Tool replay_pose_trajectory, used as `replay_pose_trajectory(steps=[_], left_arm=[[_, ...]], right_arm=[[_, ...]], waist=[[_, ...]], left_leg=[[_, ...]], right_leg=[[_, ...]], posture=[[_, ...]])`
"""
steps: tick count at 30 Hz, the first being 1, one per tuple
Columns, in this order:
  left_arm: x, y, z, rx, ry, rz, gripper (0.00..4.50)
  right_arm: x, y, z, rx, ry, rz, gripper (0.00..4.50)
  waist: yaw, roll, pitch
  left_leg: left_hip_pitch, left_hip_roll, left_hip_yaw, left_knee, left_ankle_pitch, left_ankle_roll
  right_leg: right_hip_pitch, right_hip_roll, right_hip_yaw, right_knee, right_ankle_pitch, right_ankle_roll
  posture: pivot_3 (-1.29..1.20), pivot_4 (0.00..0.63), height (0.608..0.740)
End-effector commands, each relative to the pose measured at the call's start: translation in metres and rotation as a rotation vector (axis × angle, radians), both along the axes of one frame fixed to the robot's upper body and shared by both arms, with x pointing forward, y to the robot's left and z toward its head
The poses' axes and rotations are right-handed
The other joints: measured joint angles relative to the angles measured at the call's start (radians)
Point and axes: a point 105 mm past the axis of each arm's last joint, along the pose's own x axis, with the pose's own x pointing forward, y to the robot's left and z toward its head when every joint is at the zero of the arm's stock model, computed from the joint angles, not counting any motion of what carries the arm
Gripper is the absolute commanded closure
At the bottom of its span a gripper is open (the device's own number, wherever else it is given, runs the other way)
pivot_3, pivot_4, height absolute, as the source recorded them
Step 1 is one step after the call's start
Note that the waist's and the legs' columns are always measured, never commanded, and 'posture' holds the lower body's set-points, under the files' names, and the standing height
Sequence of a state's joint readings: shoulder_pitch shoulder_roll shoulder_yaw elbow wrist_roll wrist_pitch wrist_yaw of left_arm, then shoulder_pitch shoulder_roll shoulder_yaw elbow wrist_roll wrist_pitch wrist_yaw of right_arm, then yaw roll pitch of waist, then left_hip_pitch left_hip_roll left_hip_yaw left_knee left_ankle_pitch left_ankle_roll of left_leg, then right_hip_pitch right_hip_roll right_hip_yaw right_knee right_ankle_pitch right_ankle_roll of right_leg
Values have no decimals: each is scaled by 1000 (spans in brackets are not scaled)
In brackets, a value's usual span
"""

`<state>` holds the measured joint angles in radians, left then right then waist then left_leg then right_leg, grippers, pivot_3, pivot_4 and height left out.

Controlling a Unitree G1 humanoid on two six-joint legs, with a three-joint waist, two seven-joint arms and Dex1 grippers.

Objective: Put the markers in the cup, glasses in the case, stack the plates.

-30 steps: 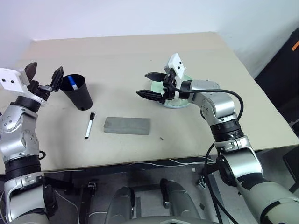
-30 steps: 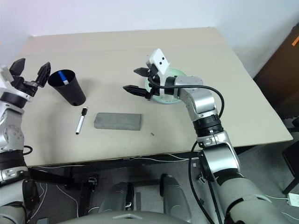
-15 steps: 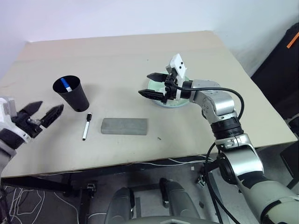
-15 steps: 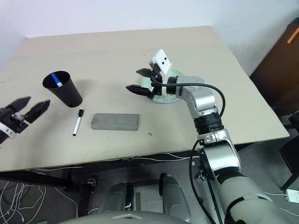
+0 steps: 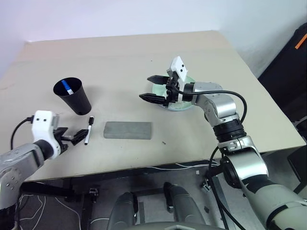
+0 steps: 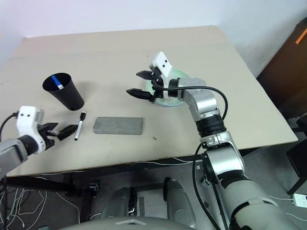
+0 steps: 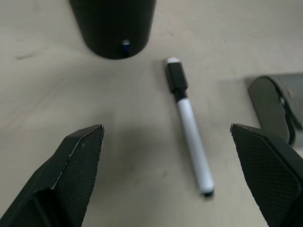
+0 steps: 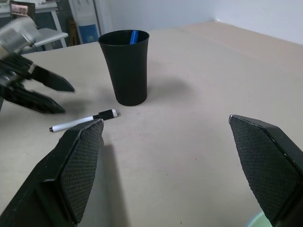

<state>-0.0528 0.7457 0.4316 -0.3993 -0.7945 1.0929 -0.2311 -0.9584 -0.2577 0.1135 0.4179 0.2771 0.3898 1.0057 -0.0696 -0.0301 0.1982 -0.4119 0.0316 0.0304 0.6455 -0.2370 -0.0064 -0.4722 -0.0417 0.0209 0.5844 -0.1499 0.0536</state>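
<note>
Now left tool (image 5: 73, 139) lower — beside black-capped marker (image 5: 88, 130), jaws wide.

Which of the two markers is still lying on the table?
The black-capped marker, flat on the table between the cup and the grey case. The blue-capped marker already stands inside the cup.

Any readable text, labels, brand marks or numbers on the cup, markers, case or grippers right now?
None can be read.
Black cup: plain, no label.
Black-capped marker on the table: no print visible on its white barrel.
Blue-capped marker in the cup: just its tip shows, no text.
Grey case: shut, plain lid.
Left gripper and right gripper: open, unmarked.
</note>
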Motion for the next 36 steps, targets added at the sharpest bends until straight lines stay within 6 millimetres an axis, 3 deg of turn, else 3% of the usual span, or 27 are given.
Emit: replay_pose_trajectory(steps=[1, 5, 11, 14, 21, 30, 33, 36], left_arm=[[4, -5, -10, 24, 103, 28, 18], [18, -13, -9, 45, 151, 50, 18], [31, -1, -15, 142, 224, 144, 18], [29, 3, -19, 197, 259, 161, 18], [18, -9, -26, 139, 341, 160, 18], [19, -3, -23, 144, 337, 194, 18], [20, -2, -19, 148, 321, 192, 567], [24, 1, -13, 143, 297, 216, 1484]], right_arm=[[-4, 1, 13, 10, -53, 4, 0], [-3, -3, 7, 0, -47, -22, 0], [-5, -3, 5, 7, -40, -40, 0], [-4, -5, 5, 5, -41, -57, 0], [-2, -9, 3, 3, -33, -85, 0], [2, -7, 4, 4, -34, -93, 0], [3, -7, 5, 4, -36, -93, 0], [4, -6, 6, 4, -36, -95, 0]], waist=[[1, 0, 0], [4, -1, 0], [0, 0, 0], [0, 0, 0], [0, 0, 0], [-1, 0, 0], [-2, 0, 0], [-1, 0, 0]], left_leg=[[0, 0, 0, 0, 0, 0], [1, 0, -1, 1, 0, 0], [6, -1, -2, 2, 0, 0], [7, 0, -3, 2, 0, 0], [10, 1, -5, 2, 0, 0], [10, 1, -5, 2, 0, 0], [10, 1, -5, 2, 0, 0], [10, 1, -5, 1, 0, 0]], right_leg=[[0, 0, 0, 0, 0, 0], [1, 1, 0, 1, 0, 1], [6, 2, -1, 1, -2, 4], [6, 3, -1, 3, -2, 3], [7, 7, 2, 3, -2, 3], [7, 8, 3, 3, -2, 3], [7, 8, 3, 3, -2, 2], [7, 8, 3, 3, -2, 2]], posture=[[0, 150, 733], [0, 150, 733], [0, 150, 733], [0, 150, 733], [0, 150, 733], [0, 150, 733], [0, 150, 733], [0, 150, 733]])
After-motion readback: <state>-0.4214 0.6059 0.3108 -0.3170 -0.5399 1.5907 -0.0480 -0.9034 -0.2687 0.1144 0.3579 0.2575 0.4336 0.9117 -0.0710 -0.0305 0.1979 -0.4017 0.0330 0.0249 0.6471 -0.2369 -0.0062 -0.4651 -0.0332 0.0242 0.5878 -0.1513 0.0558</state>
